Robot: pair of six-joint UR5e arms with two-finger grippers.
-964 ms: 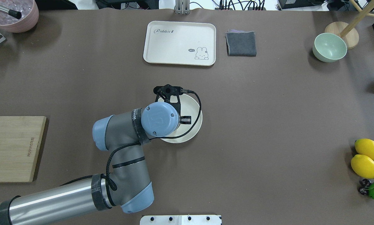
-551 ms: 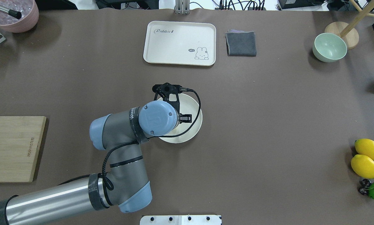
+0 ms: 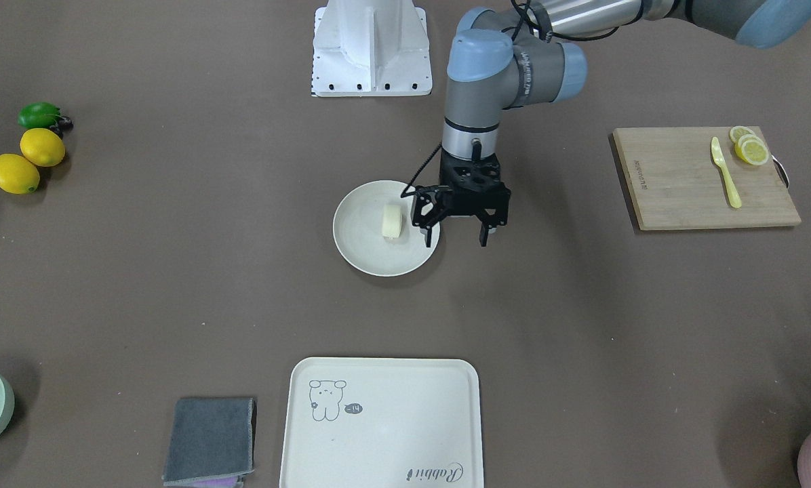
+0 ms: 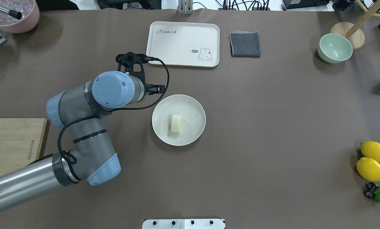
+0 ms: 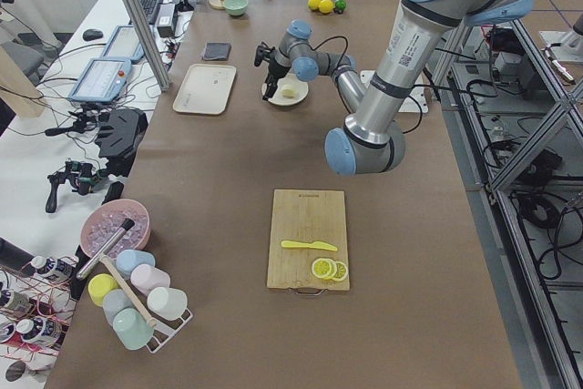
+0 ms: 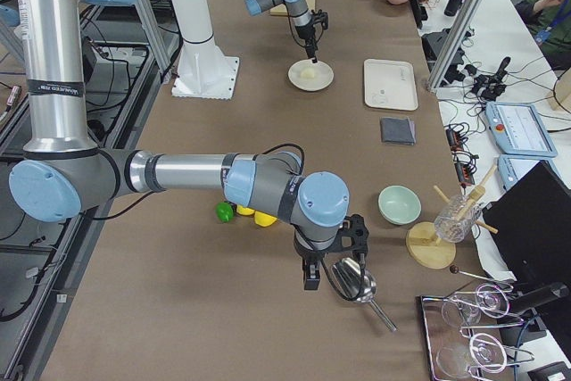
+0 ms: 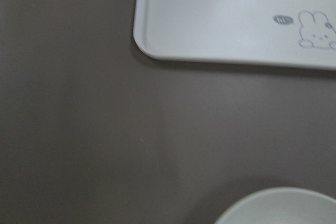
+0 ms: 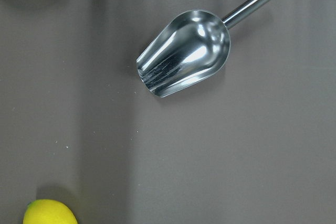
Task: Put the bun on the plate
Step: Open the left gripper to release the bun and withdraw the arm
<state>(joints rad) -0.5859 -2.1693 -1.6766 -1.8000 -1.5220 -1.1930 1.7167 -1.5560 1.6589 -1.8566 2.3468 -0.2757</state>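
Note:
The pale bun (image 4: 176,123) lies in the middle of the round cream plate (image 4: 190,111), free of any gripper. From the front, the bun (image 3: 392,221) rests on the plate (image 3: 365,237) with my left gripper (image 3: 456,238) open and empty just beside it, one finger over the plate's rim. From overhead the left wrist hides most of that gripper. The left wrist view catches the plate's rim (image 7: 273,203) and part of the cream tray. My right gripper (image 6: 328,267) hangs far off over a metal scoop (image 8: 184,51); it is open.
A cream tray (image 4: 183,43) and a grey cloth (image 4: 245,44) lie at the far side. A green bowl (image 4: 335,47) stands far right, lemons (image 4: 374,152) near right. A cutting board (image 3: 704,177) carries a knife and lemon slices. A pink bowl (image 4: 15,16) sits far left.
My left arm has swung from over the plate toward the far left, uncovering the bun that lies on the plate.

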